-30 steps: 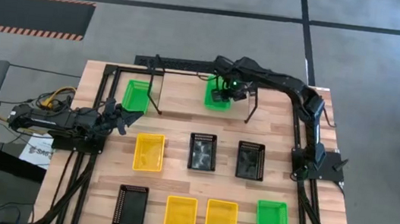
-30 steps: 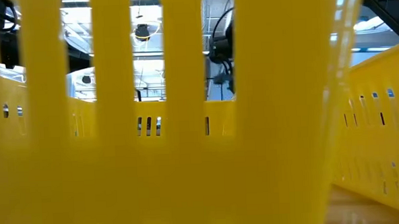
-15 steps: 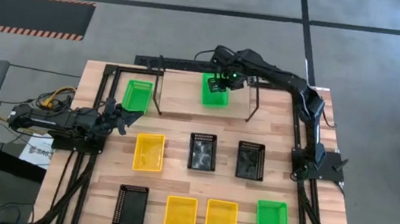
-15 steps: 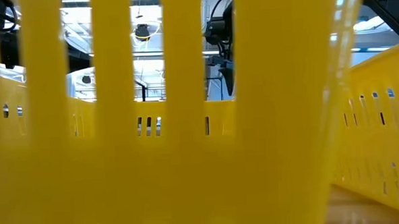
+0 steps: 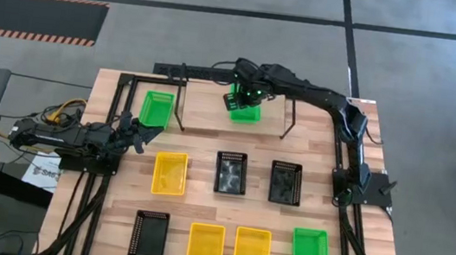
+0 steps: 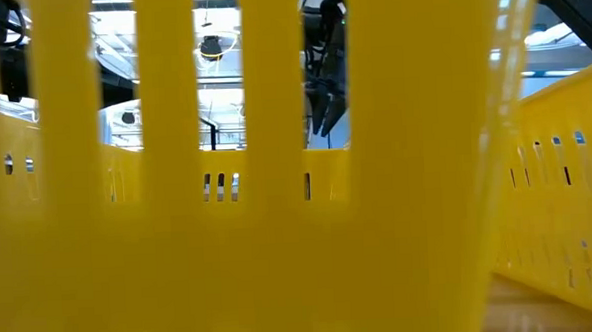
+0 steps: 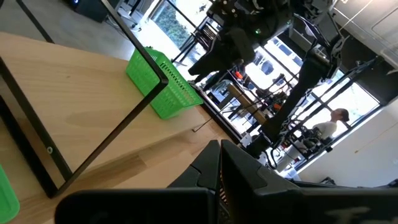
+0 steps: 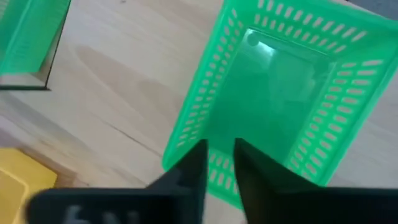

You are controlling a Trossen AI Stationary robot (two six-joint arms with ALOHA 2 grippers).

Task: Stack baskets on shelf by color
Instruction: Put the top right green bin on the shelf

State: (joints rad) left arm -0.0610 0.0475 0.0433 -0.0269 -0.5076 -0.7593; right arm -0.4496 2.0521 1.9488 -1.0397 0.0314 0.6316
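a pale wood table (image 5: 208, 147) in a black frame stands on a grey floor, with a low black wire shelf (image 5: 285, 121) along its far edge. from above, one green basket (image 5: 246, 105) sits on the shelf near its middle, a second green basket (image 5: 156, 108) lies just outside the shelf's left end, and a third green one (image 5: 310, 253) lies at the near right. the other baskets are spread over the table: yellow ones (image 5: 170, 173) (image 5: 205, 248) (image 5: 252, 252) and black ones (image 5: 230, 172) (image 5: 286, 182) (image 5: 148, 235). the right gripper (image 5: 245, 93) is over the shelf basket; only its wrist view shows the two dark fingers (image 8: 193, 171) side by side over that basket's near end, with a narrow gap between them. the left gripper (image 5: 142, 132) rests at the table's left edge with its fingers together, empty; its wrist view shows the shelf basket (image 7: 163, 87) from the side, the right arm hanging over it, and a person (image 7: 329, 124) in the room beyond. the low view is almost wholly blocked by a yellow basket wall (image 6: 280, 257) right against the lens; through its slots only a dark piece of the right arm (image 6: 323, 55) and ceiling lights can be made out, and the shelf is hidden there
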